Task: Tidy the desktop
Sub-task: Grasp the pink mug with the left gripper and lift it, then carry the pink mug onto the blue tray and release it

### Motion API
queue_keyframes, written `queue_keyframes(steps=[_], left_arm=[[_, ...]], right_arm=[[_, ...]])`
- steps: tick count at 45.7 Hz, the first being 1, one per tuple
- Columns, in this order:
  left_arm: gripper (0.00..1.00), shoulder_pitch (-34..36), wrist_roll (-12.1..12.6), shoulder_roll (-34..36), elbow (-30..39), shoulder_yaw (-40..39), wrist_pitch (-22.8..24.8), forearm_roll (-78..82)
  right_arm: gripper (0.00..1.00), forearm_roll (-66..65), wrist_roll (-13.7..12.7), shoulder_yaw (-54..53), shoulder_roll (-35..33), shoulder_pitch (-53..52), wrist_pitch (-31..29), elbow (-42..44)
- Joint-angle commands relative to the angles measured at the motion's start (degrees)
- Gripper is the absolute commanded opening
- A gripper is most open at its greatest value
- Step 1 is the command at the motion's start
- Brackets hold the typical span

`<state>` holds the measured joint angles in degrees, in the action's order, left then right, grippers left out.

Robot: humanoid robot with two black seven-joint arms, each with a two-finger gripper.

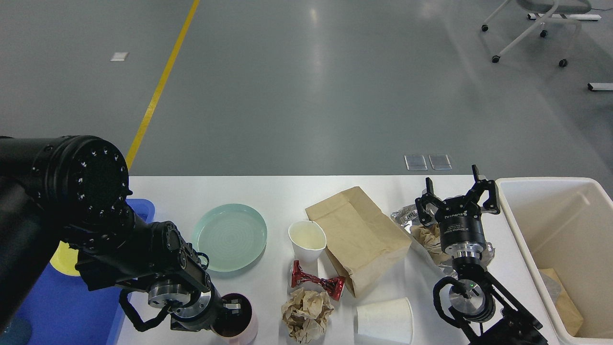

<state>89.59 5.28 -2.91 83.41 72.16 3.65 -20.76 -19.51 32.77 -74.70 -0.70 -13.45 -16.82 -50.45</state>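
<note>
The large white rectangular worktop (pixel 278 189) with rounded corners spans the lower half of the head view, between a blue plastic tray (pixel 57 302) on the left and a cream-white rectangular bin (pixel 550 225) on the right; the left gripper (pixel 233 306) sits low at the near edge, its fingers (pixel 232 305) reaching into the mouth of a pale pink cup with a dark inside (pixel 237 322), one finger inside the rim, though whether they are closed on the wall cannot be told; the right gripper (pixel 457 189) points away from the camera with its fingers (pixel 483 187) spread wide and holding nothing, just above a crumpled silver foil sheet with brown paper on it (pixel 421 230); a flat brown paper bag (pixel 357 235) lies in the middle, touching an upright white paper cup (pixel 307 239); near that cup lie a twisted red foil wrapper (pixel 316 281) and a crumpled beige paper ball (pixel 306 314); a second white paper cup (pixel 384 320) lies on its side at the near edge; a round pale green plate (pixel 230 237) rests left of centre; a yellow dish (pixel 64 261) sits on the tray, partly hidden by the left arm.
</note>
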Motion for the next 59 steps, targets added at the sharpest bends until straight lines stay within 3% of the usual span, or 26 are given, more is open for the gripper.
queue_keyframes(steps=[1,9,24,31,40,46,51,59], left_arm=[[0.00,0.41,-0.01,0.09,0.00,0.00,-0.04,-0.07],[0.00,3.91,0.17,1.93,2.10,0.26,2.06,0.02],[0.00,25.62,0.08,11.43,8.43,5.09,23.67,0.46],[0.00,37.14,0.25,14.50,9.32,9.40,36.41,2.56],[0.00,50.67,0.17,19.08,9.84,13.09,46.70,8.36],[0.00,57.36,-0.19,20.40,10.11,15.99,51.01,10.39],[0.00,62.10,-0.45,20.66,10.11,17.75,51.35,10.65],[0.00,62.64,-0.62,20.13,10.11,18.45,51.35,10.56]], right_arm=[[1.00,0.00,0.01,0.00,0.00,0.00,0.03,0.00],[1.00,0.00,0.01,0.00,0.00,0.00,0.03,0.00],[1.00,0.00,0.01,0.00,0.00,0.00,0.03,0.00],[1.00,0.00,0.01,0.08,0.00,0.00,0.03,0.00],[1.00,0.00,0.01,0.00,0.00,0.00,-0.05,0.00],[1.00,0.00,0.01,0.00,0.00,0.00,-0.05,0.00],[1.00,0.00,-0.08,0.00,0.00,0.00,-0.05,0.00],[1.00,0.00,0.01,0.00,0.00,0.00,0.03,0.00]])
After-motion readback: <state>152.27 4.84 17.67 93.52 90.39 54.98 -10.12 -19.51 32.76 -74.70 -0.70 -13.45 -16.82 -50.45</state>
